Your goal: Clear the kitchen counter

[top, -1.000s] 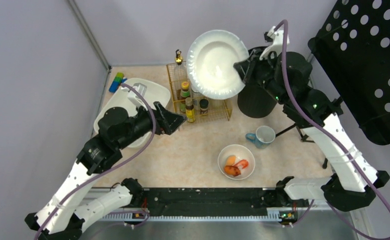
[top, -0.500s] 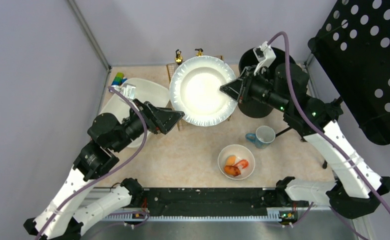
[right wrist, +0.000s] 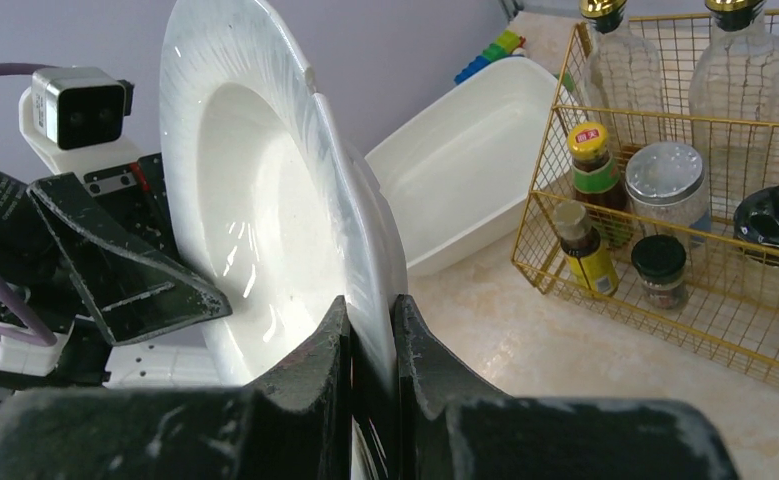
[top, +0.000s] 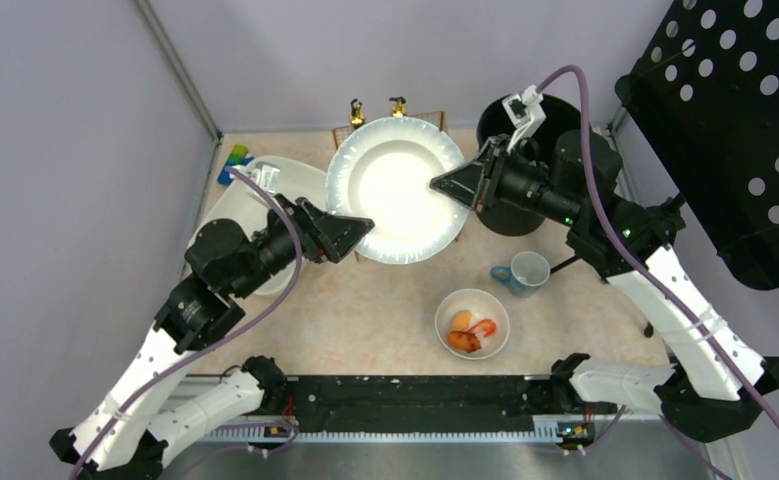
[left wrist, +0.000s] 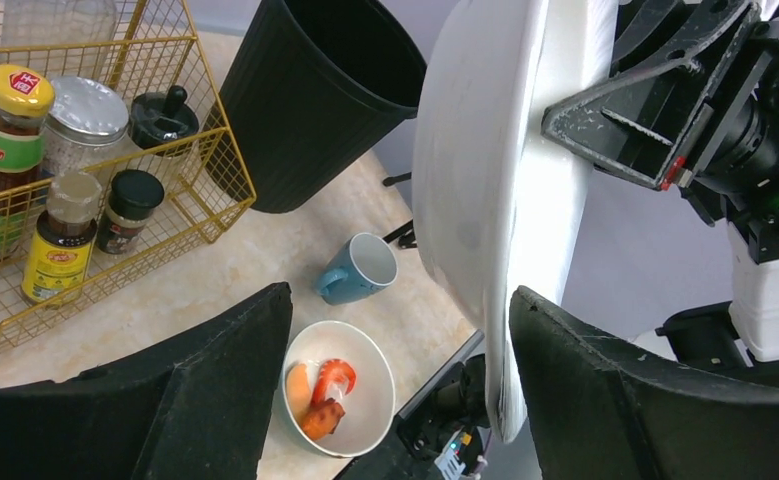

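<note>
A large white plate (top: 395, 190) hangs in the air above the beige kitchen counter (top: 385, 310). My right gripper (top: 437, 185) is shut on the plate's right rim, and in the right wrist view both fingers (right wrist: 370, 305) pinch the rim of the plate (right wrist: 265, 200). My left gripper (top: 360, 228) stands open at the plate's lower left edge. In the left wrist view the plate (left wrist: 485, 180) hangs edge-on between the spread fingers (left wrist: 400, 300), close to the right one.
A white bowl (top: 472, 323) holding food pieces and a blue mug (top: 525, 270) sit on the counter. A black bin (top: 510, 210) stands behind the right arm. A gold wire rack (left wrist: 95, 160) holds bottles. The white tub (top: 265, 185) lies at the left.
My right gripper has carried the plate down and to the left, turning its face up. My left gripper has risen slightly and is now at the plate's edge.
</note>
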